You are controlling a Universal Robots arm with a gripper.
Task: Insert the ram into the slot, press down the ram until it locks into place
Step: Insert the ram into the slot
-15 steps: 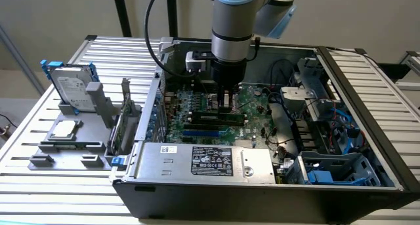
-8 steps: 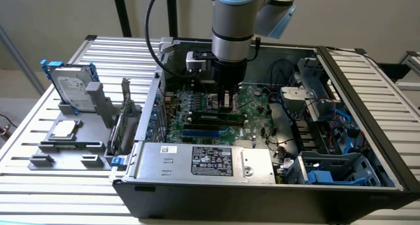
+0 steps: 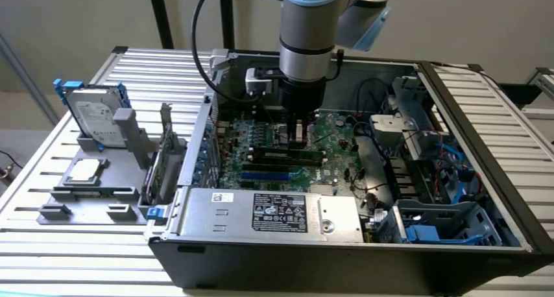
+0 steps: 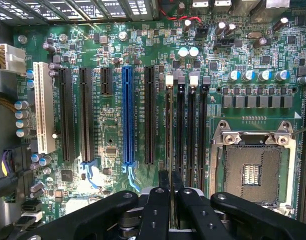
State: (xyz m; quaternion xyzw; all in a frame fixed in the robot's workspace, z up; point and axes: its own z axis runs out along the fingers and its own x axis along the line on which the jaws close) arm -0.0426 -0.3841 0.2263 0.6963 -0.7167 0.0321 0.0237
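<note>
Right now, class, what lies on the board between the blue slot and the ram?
One long black slot lies between the blue slot and the ram, parallel to both. The wrist view shows this.

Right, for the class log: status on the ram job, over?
Tool shut on the ram. Ram on edge in line with the slot, lock unclear. Nothing blocking.
</note>
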